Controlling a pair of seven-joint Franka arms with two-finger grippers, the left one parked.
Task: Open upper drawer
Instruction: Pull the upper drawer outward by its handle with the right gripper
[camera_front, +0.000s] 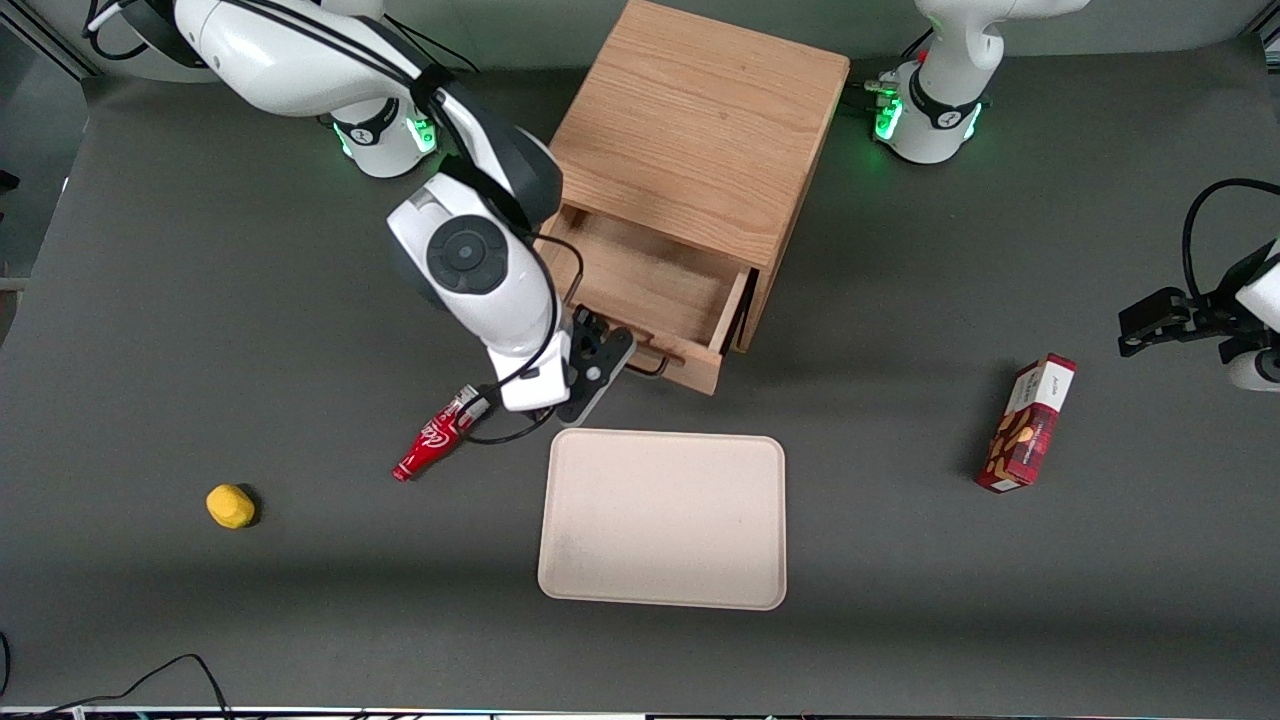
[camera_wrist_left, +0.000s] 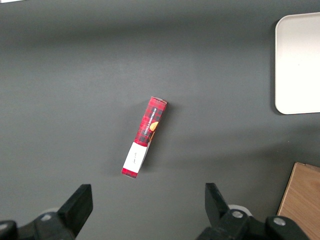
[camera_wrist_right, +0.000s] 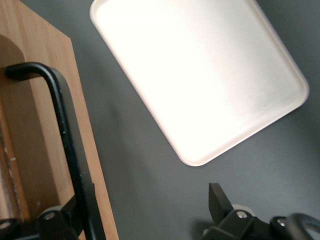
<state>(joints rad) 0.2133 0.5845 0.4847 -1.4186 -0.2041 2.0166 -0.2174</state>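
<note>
- Small yellow rounded object near the table's working-arm end, lying toward the front edge, well apart from everything else.
- Red soft-drink bottle on its side, just beside the working arm's wrist.
- Black two-finger gripper at the drawer front, close above the pale cream rectangular tray's cabinet-side edge.
- In the wrist view, fingers spread wide: one finger against the thin black wire handle, the other finger well apart over bare table. Nothing clamped; handle merely hooked or touched.
- Light oak upper drawer pulled well out of the oak cabinet, inside empty, near the table's middle. Task judged close to done or done.
- Risks, judged: pulling on could run the drawer off its runners or drag the whole cabinet forward; the drawer front could come to meet the tray; a sideways pull-away could snag a finger on the handle; a swing of the wrist could roll the bottle.
- Red plaid snack box lying toward the parked arm's end, clear of the work.
</note>
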